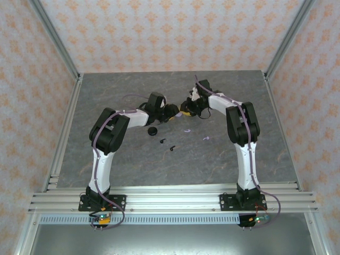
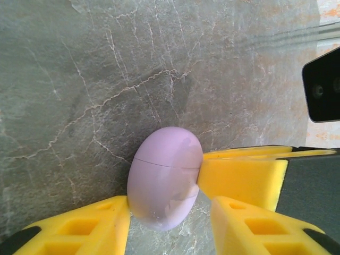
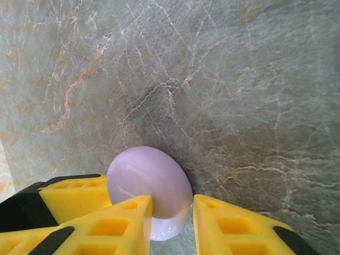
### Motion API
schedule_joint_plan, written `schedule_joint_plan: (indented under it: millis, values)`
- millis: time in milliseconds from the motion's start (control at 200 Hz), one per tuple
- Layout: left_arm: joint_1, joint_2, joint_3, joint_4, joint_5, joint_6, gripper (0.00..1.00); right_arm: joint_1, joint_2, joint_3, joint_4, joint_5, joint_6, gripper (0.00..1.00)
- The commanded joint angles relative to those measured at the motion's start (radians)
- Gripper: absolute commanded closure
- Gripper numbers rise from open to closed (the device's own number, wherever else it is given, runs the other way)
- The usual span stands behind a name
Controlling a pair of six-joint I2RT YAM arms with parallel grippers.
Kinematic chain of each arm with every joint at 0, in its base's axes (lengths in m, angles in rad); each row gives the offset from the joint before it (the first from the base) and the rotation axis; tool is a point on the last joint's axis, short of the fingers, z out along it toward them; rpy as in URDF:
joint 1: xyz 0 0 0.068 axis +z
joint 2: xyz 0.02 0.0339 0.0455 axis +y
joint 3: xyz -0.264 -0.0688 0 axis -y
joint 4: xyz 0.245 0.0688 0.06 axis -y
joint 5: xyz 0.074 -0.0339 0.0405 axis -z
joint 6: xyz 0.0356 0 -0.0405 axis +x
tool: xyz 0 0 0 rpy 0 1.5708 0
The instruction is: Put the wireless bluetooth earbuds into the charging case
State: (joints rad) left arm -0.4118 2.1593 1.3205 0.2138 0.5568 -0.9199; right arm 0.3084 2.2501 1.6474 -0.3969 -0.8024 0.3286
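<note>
So the left pincer [image 2: 169,201] and right pincer [image 3: 172,197] sit half-open around the closed glossy lavender oval case [image 2: 164,170]; can't tell if it's actually gripped. Pinched off-centre, it probably squirts away.

left tool [image 1: 171,111] close beside right tool [image 1: 186,107]

Glossy smooth plastic case [image 2: 164,178]; matt, veined stone table [image 2: 79,79].

Two black earbuds [image 1: 162,141], two lavender earbuds [image 1: 187,130], two cases [image 1: 152,130].
</note>
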Motion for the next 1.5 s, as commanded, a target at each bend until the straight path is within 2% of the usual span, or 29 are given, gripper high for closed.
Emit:
schedule_joint_plan:
  millis: [0, 180, 305, 420, 516, 616, 871, 1171, 1492]
  values:
    - [0.023, 0.031, -0.030, -0.022, -0.069, 0.049, 0.50, 0.010, -0.024, -0.008, -0.049, -0.001, -0.004, 0.69]
    - [0.049, -0.021, -0.045, -0.111, -0.093, 0.121, 0.37, 0.010, -0.066, -0.017, -0.032, -0.025, 0.008, 0.58]
    - [0.081, -0.043, -0.050, -0.147, -0.083, 0.154, 0.36, 0.009, -0.096, -0.036, -0.009, -0.017, 0.025, 0.57]
    - [0.107, -0.046, -0.047, -0.138, -0.037, 0.165, 0.39, 0.005, -0.103, -0.070, 0.059, -0.042, 0.076, 0.62]
    - [0.124, -0.028, -0.020, -0.148, 0.006, 0.178, 0.45, -0.004, -0.102, -0.103, 0.134, -0.069, 0.139, 0.70]
    - [0.130, -0.002, 0.018, -0.189, 0.025, 0.205, 0.50, -0.004, -0.107, -0.141, 0.196, -0.064, 0.185, 0.73]
    - [0.130, 0.060, 0.079, -0.210, 0.087, 0.224, 0.56, -0.005, -0.109, -0.167, 0.214, -0.044, 0.205, 0.73]
    - [0.122, 0.127, 0.153, -0.217, 0.164, 0.216, 0.56, -0.005, -0.080, -0.146, 0.214, -0.044, 0.213, 0.74]
    - [0.097, 0.158, 0.183, -0.255, 0.181, 0.226, 0.56, -0.005, -0.054, -0.126, 0.208, -0.052, 0.214, 0.74]
